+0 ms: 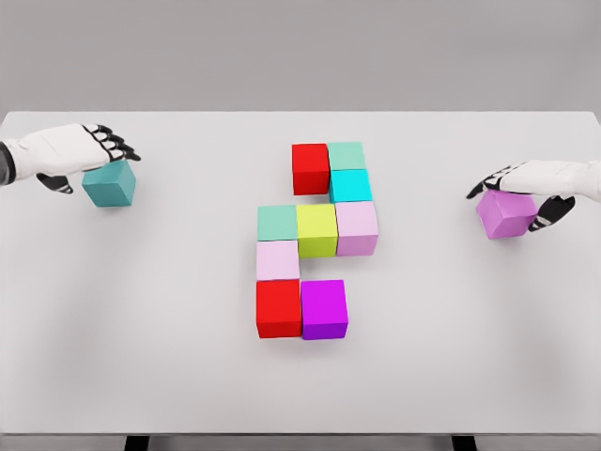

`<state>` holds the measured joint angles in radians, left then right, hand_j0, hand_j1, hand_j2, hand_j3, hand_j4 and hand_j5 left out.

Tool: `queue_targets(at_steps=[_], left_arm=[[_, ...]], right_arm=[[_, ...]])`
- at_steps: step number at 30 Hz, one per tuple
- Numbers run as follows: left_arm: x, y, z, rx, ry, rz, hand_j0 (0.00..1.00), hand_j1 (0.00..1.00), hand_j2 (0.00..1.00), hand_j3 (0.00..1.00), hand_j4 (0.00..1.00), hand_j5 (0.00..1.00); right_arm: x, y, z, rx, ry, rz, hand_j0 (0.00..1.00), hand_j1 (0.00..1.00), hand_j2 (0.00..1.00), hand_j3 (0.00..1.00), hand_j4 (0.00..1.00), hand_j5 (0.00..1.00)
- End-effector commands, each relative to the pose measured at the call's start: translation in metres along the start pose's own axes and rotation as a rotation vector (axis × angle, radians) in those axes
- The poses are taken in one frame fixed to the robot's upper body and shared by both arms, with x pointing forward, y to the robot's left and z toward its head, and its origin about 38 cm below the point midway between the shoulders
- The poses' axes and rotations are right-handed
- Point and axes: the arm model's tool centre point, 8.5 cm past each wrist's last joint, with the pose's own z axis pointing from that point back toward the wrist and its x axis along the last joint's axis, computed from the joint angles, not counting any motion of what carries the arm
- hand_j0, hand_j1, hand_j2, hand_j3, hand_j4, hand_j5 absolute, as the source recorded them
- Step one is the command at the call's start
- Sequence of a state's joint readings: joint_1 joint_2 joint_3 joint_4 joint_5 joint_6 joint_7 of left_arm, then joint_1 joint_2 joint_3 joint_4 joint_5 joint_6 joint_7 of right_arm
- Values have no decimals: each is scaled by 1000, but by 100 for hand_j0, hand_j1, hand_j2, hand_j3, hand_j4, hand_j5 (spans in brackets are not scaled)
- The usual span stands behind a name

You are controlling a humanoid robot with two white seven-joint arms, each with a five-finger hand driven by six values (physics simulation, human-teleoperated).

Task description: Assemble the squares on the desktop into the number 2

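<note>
We can read no text, labels, brands, numbers or signs on the cubes (316, 230) or the table (141, 357).

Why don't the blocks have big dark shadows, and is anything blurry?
Head view: the light is soft and even, so the red cube and magenta cube cast only faint smudges on the white table. No glare. Everything looks sharp, including the left hand and right hand.

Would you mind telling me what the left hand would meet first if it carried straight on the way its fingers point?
The left hand, on the teal cube, points rightward; probably the red cube comes first, though depth is unclear.
</note>
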<state>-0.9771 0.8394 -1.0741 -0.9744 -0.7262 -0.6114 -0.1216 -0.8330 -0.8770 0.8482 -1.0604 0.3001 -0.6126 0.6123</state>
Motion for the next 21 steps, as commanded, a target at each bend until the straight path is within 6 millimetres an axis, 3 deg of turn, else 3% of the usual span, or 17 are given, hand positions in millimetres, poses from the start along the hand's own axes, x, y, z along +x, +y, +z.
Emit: queue_targets(at_steps=[1, 19, 21], left_arm=[[1, -1, -1, -1, -2, 3, 100, 100, 100, 100, 100, 100], [11, -4, -18, -23, -27, -7, 100, 100, 100, 100, 100, 100], [12, -5, -20, -28, -29, -11, 100, 100, 100, 100, 100, 100]], right_arm=[[0, 0, 0, -1, 1, 0, 78, 78, 78, 78, 78, 78], [17, -29, 10, -74, -37, 63, 69, 69, 69, 69, 69, 69], [16, -36, 23, -100, -24, 79, 69, 69, 69, 69, 69, 69]])
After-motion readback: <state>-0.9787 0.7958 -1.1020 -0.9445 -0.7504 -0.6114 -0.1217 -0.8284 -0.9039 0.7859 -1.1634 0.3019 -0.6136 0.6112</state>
